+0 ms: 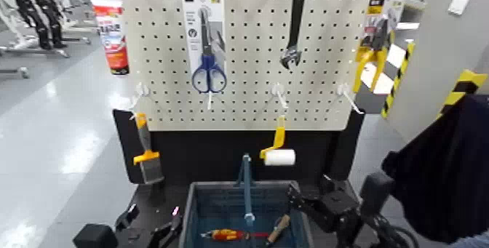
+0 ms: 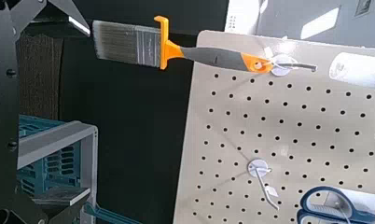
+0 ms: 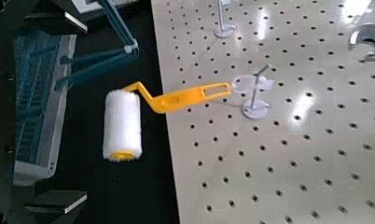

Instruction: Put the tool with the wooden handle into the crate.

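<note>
The tool [image 1: 278,229] lies inside the crate [image 1: 191,214], near its right wall, tilted, beside a red-and-yellow screwdriver [image 1: 227,234] that lies flat on the crate floor. The right gripper [image 1: 320,209] sits just outside the crate's right wall, holding nothing; its claw is open. The left gripper [image 1: 156,230] rests low by the crate's left side, its claw also open. Farther back, a roller [image 1: 278,154] and a brush [image 1: 145,156] hang from the pegboard's [image 1: 320,84] lower hooks; higher up hang scissors [image 1: 208,65], a wrench [image 1: 293,33] and pliers [image 1: 372,47].
</note>
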